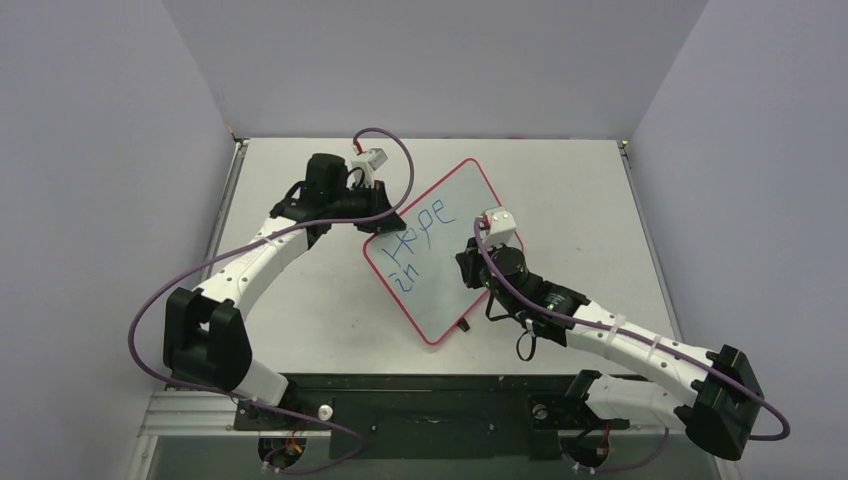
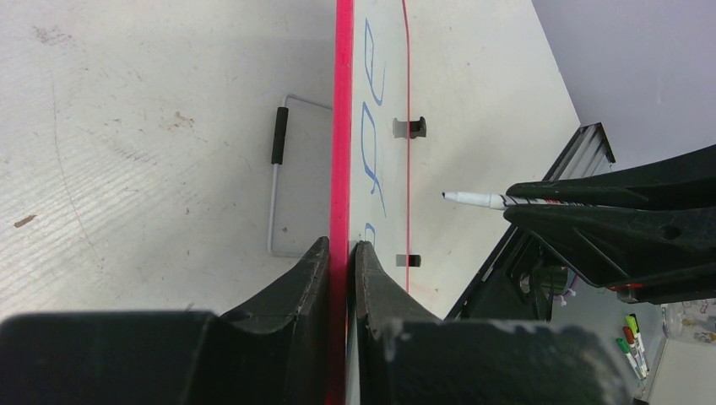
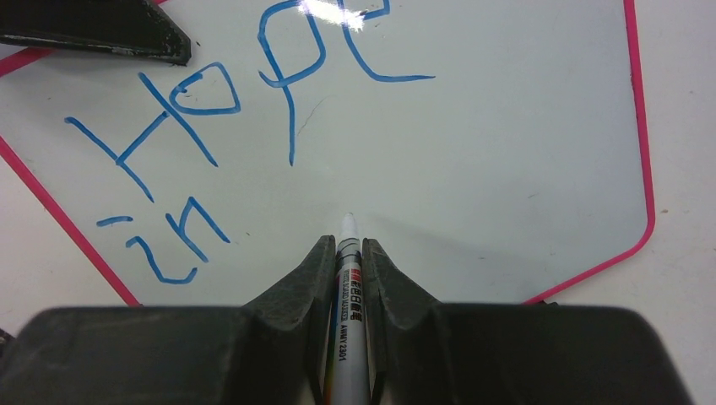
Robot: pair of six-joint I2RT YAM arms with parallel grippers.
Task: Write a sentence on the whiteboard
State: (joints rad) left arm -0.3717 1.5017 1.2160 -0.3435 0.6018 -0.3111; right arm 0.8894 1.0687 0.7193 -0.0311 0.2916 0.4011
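The whiteboard (image 1: 445,255) stands tilted on the table, its red-pink rim (image 2: 342,126) seen edge-on in the left wrist view. My left gripper (image 2: 342,249) is shut on the rim at the board's upper left edge (image 1: 385,218). The sentence (image 3: 228,93) reads "Hope" in blue, with "in" (image 3: 169,240) below it. My right gripper (image 3: 348,245) is shut on a white marker (image 3: 346,295). The marker tip (image 3: 348,221) points at bare board just right of "in". I cannot tell whether it touches. The marker also shows in the left wrist view (image 2: 481,200).
A wire stand with a black sleeve (image 2: 277,135) lies behind the board. Two black clips (image 2: 411,127) sit on its far edge. Spare markers (image 2: 631,342) lie off the table at the far right. Grey walls enclose the table (image 1: 560,180) on three sides.
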